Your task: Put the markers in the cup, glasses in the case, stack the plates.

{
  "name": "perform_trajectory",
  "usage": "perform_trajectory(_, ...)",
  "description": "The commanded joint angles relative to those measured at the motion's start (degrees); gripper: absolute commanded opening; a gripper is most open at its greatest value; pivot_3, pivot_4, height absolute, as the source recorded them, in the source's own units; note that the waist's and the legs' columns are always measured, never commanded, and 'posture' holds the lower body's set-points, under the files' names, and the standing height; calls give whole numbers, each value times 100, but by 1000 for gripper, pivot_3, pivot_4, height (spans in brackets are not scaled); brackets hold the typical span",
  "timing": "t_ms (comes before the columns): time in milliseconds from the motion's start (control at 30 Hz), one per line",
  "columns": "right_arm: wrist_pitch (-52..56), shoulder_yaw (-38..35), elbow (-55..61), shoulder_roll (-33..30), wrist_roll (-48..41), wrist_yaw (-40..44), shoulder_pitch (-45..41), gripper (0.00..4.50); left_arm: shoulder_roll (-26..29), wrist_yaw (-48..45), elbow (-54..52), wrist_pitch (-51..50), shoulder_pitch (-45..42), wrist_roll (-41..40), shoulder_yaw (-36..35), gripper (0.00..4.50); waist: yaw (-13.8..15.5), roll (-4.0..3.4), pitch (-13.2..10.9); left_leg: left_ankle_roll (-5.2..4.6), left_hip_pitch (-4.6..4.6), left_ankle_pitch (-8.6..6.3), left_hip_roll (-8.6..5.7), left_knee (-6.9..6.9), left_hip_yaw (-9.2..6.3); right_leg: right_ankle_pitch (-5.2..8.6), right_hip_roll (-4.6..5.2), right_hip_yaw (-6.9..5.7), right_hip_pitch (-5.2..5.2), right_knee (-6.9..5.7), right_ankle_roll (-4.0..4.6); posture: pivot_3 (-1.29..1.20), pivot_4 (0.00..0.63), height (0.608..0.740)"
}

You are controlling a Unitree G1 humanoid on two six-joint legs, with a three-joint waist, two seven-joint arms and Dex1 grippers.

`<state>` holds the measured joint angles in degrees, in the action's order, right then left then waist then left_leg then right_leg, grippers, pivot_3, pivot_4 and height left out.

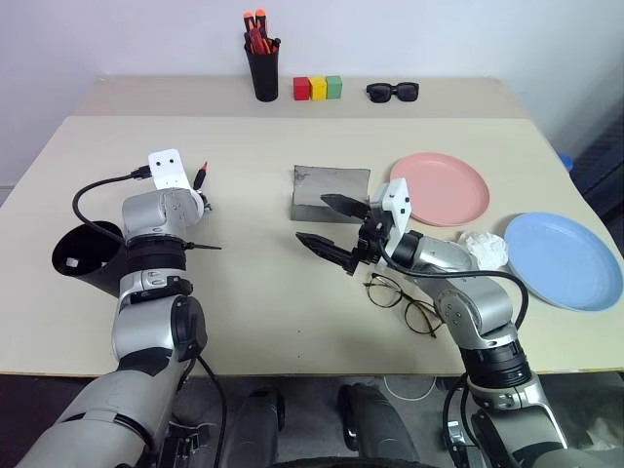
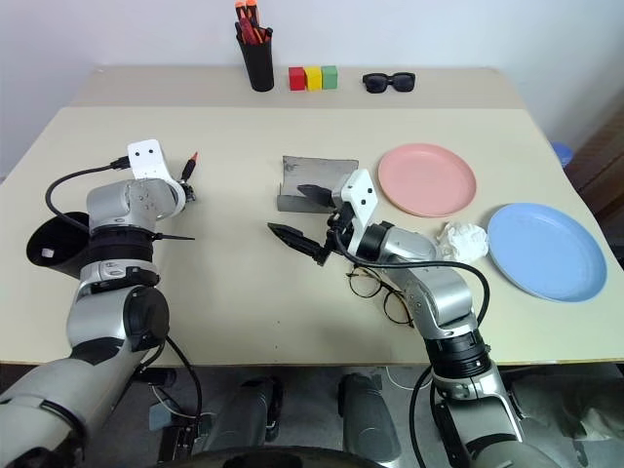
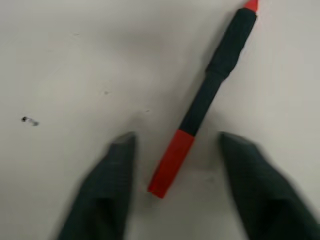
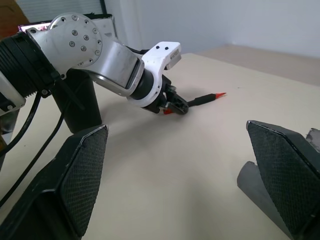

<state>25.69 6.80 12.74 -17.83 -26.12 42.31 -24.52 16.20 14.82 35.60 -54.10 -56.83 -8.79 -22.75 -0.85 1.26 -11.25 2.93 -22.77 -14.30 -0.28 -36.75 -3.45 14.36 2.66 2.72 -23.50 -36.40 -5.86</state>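
At the left of the frame the left gripper (image 3: 172, 145) straddles the red marker (image 3: 200, 105) lying flat on the table (image 1: 253, 283), fingers partly open and not yet touching it, lined up to pinch it for the black cup (image 1: 83, 258) beside the arm; the right gripper (image 1: 331, 226) hangs wide open, empty

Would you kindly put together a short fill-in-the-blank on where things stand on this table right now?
1. The left gripper straddles the red end of a ____ lying flat on the table.
2. The glasses lie unfolded beneath the ____ arm.
3. The pink plate and the blue plate lie ____, not stacked.
4. The right gripper hovers with its fingers ____.

Missing words: marker; right; apart; open
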Motion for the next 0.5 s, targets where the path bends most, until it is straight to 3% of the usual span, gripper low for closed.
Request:
perform_trajectory(33,-12,-89,291,-21,-97,-14,10,4500,-30,-12,-43,62,-115,-81,-19,499,0,0,0,0,0,0,0,0,0,0,0,0,0,-1,0,0,150,740)
perform_trajectory(67,-4,-86,299,-22,-98,-15,14,4500,-58,-32,-133,118,-91,-81,4,20,6,0,0,0,0,0,0,0,0,0,0,0,0,-1,0,0,150,740)
perform_trajectory(233,17,-98,301,-50,-95,-6,11,4500,-145,-664,-1257,908,280,86,699,20,4,0,0,1,-10,0,0,-8,-1,-3,2,0,-2,1,-5,0,150,740)
perform_trajectory(333,1,-115,261,-83,-76,16,-23,4500,-305,-1364,-2533,1445,651,-335,830,20,6,0,0,3,-28,1,0,-8,-2,-4,3,1,-18,2,-4,0,150,740)
perform_trajectory(500,-14,-194,228,-204,-108,119,-92,4500,-307,-1183,-4530,2146,1323,-210,710,20,-28,-2,1,9,-61,5,3,-10,4,-10,5,9,-62,-4,2,0,150,740)
